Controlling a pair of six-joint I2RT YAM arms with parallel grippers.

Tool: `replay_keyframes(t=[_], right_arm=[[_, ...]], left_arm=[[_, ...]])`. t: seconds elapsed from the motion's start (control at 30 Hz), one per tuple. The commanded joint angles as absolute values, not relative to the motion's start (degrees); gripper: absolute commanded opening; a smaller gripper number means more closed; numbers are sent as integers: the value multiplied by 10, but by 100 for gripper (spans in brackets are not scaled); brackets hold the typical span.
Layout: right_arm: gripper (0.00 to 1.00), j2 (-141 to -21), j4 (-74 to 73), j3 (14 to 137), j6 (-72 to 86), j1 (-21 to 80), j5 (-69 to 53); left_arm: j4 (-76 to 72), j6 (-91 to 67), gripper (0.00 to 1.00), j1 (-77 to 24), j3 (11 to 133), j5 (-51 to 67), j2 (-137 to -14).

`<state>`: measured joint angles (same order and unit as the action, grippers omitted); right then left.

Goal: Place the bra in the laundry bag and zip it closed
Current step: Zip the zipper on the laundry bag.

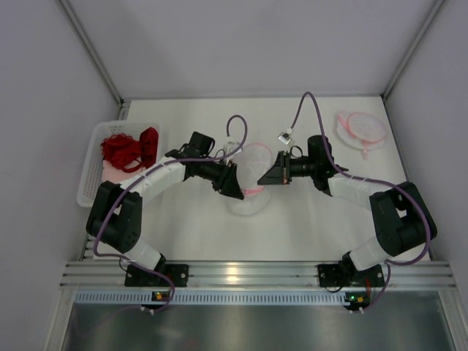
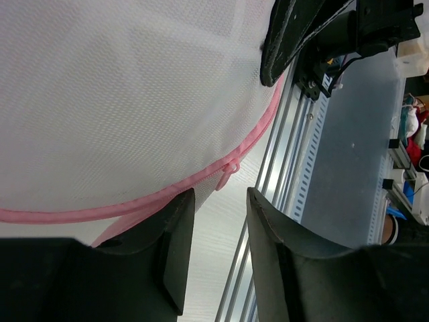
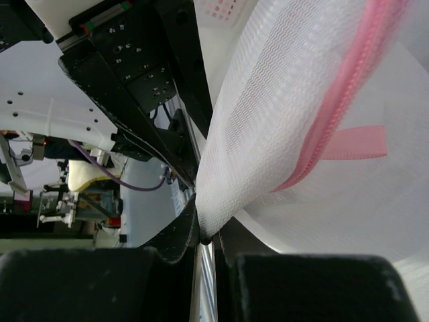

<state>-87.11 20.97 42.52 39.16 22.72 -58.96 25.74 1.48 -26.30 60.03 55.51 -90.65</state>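
**Bag held up, bra not yet inside**

On the table, a white basket stands well to the left of the laundry bag, which hangs between the two arms. The red bra lies in that basket and no red shows through the bag's mesh, so loading and zipping both appear to remain. The right gripper pinches the bag's mesh on its right side. The left gripper sits at the bag's left, fingers spread and empty, just below the pink zipper pull.
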Motion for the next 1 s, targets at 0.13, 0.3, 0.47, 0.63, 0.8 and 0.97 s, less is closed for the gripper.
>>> replay_keyframes(t=[0.13, 0.3, 0.47, 0.63, 0.8, 0.97], right_arm=[[0, -867, 256, 446, 395, 231, -596], [0, -863, 256, 441, 395, 231, -594], [0, -863, 263, 435, 397, 230, -592], [0, -862, 263, 433, 393, 231, -592], [0, -860, 277, 430, 404, 230, -594], [0, -855, 279, 423, 407, 231, -596]], left_arm=[[254, 14, 46, -265, 586, 590, -904], [253, 2, 48, -262, 578, 597, -890], [255, -38, 49, -254, 572, 621, -882], [254, -54, 50, -250, 562, 621, -867], [218, -100, 51, -249, 551, 601, -874], [149, -168, 51, -250, 548, 606, -896]])
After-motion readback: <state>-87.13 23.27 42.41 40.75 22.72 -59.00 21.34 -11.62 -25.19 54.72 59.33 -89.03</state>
